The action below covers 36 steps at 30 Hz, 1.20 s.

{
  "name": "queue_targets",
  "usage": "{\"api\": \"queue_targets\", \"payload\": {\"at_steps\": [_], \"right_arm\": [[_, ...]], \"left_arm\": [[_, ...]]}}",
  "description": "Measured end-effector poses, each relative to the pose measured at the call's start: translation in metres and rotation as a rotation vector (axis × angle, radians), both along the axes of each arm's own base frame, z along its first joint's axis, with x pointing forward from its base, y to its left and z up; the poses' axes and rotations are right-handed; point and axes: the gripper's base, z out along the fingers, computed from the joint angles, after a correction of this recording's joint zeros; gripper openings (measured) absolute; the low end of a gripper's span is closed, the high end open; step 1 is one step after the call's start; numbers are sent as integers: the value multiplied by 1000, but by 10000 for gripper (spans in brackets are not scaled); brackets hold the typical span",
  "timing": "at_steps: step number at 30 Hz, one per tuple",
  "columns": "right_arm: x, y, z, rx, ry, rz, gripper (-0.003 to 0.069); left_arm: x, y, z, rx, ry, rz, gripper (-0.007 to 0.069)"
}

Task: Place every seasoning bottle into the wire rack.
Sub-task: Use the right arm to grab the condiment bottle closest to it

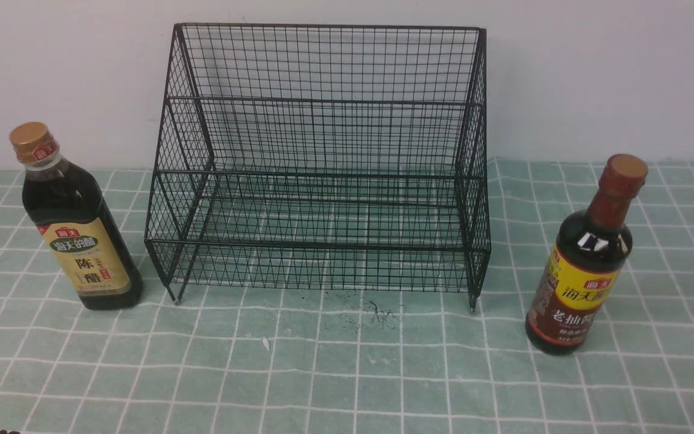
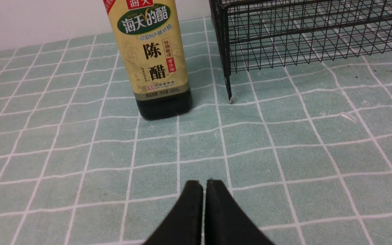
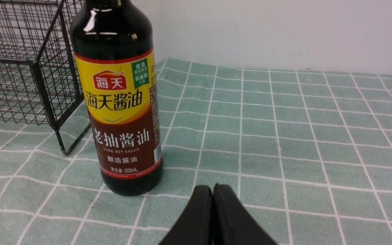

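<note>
**Front view.** Black wire rack [image 1: 323, 99] upright at centre rear of the green-checked surface [image 1: 347, 386], tall back toward the white wall [image 1: 594, 72], short feet resting on the surface. Square bottle [image 1: 79, 241], tan cap and beige label, upright to the rack's left, just beside the front left foot, not touching. Round bottle [image 1: 582, 277], red-brown neck and yellow-and-brown label, upright to the rack's right, near the front right foot and slightly farther forward. Both bottles outside the rack, dark liquid in each. Small white scrap [image 1: 265, 343] and dark smudges [image 1: 377, 310] on the surface just in front of the rack.

**Left wrist view.** Left hand [image 2: 204, 190] low over the surface, fingers pressed together, gripping nothing, aimed between the square bottle and the rack's foot, well short of both.

**Right wrist view.** Right hand [image 3: 213, 194] likewise closed tight and empty, tips well short of the round bottle and well above its base.
</note>
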Motion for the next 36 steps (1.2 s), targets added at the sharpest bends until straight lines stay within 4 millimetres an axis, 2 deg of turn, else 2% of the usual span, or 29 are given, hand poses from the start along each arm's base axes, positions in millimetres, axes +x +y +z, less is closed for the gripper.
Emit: {"api": "queue_targets", "payload": {"at_steps": [22, 24, 31, 36], "right_arm": [[0, 0, 0, 3, -2, -1, -15], [1, 1, 2, 77, -32, -1, -15], [2, -2, 28, 617, -309, -44, -15], [1, -5, 33, 719, -366, -65, -15]], "left_arm": [[0, 0, 0, 0, 0, 0, -6], [0, 0, 0, 0, 0, 0, -6], [0, 0, 0, 0, 0, 0, -6], [0, 0, 0, 0, 0, 0, -6]]}}
